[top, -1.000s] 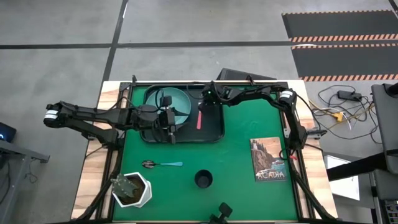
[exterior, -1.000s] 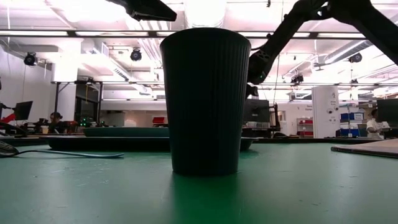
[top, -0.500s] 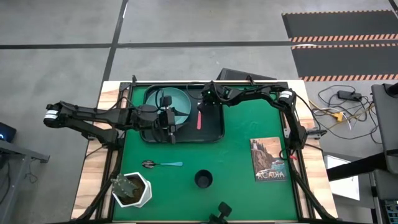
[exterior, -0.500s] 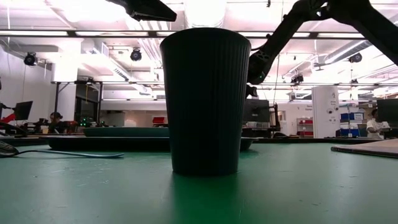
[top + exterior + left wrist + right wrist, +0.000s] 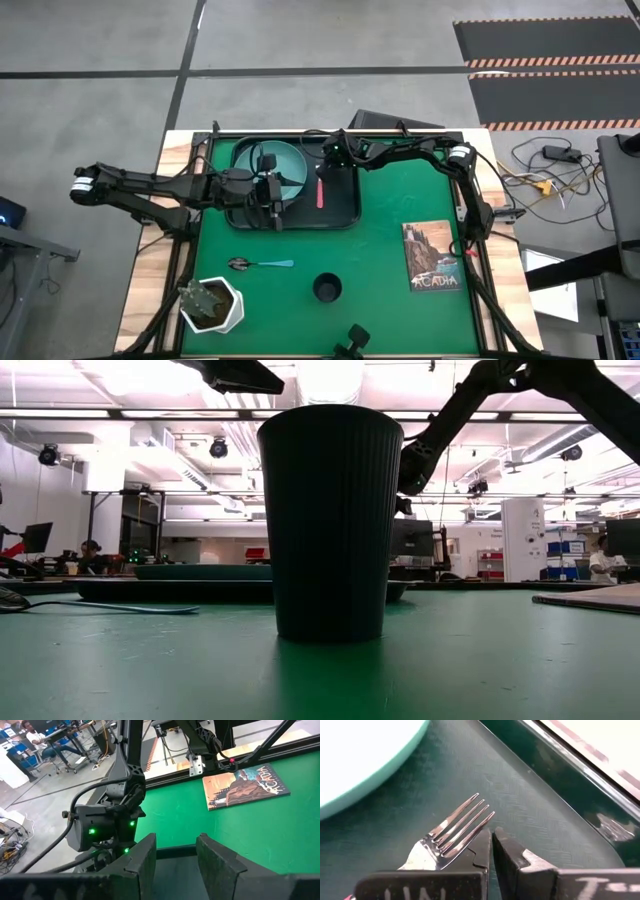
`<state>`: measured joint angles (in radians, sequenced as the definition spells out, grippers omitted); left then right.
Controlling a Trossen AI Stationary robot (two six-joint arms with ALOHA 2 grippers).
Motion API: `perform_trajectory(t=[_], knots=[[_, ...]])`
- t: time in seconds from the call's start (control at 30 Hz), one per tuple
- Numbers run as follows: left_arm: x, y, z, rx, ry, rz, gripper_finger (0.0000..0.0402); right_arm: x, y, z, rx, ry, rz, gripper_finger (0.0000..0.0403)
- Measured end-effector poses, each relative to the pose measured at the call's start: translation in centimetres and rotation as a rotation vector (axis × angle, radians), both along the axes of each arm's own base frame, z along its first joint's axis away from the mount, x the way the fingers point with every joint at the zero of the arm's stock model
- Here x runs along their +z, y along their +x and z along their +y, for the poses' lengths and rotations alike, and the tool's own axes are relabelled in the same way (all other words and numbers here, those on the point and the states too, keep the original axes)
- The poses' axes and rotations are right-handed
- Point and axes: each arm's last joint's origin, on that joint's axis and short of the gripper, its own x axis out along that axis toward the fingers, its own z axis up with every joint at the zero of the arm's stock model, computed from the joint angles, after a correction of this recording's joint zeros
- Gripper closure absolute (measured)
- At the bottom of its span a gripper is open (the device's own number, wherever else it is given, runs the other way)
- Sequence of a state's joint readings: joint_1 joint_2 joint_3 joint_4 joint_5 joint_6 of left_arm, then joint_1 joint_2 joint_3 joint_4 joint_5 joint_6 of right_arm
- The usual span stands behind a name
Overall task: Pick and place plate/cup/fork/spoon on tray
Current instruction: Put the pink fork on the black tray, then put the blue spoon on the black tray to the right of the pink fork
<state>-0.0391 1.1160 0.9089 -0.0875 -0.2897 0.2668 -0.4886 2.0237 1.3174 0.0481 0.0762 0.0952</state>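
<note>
Black tray already holding teal plate and pink-handled fork, right gripper pinched empty beside the tines, left gripper parted over the tray's edge, presumably post-release; spoon and cup remain on the mat.

plate and fork in tray; spoon left of cup
</note>
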Motion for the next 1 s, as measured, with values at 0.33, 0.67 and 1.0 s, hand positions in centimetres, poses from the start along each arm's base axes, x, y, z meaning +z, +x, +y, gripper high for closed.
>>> perform_trajectory(t=[0.33, 0.67, 1.0], knots=[[0.0, 0.0, 0.0, 0.0, 0.0, 0.001, 0.0281, 1.2, -0.6, 0.3, 0.007, 0.008, 0.038, 0.0394], [0.0, 0.0, 0.0, 0.006, -0.021, -0.002, 0.0281, 9.3, -3.6, 4.9, 0.079, -0.017, 0.08, 0.0394], [-0.6, 0.0, 0.0, 0.019, -0.063, 0.0, 0.0281, 12.5, -9.0, 14.1, 0.213, -0.004, -0.07, 0.0394]])
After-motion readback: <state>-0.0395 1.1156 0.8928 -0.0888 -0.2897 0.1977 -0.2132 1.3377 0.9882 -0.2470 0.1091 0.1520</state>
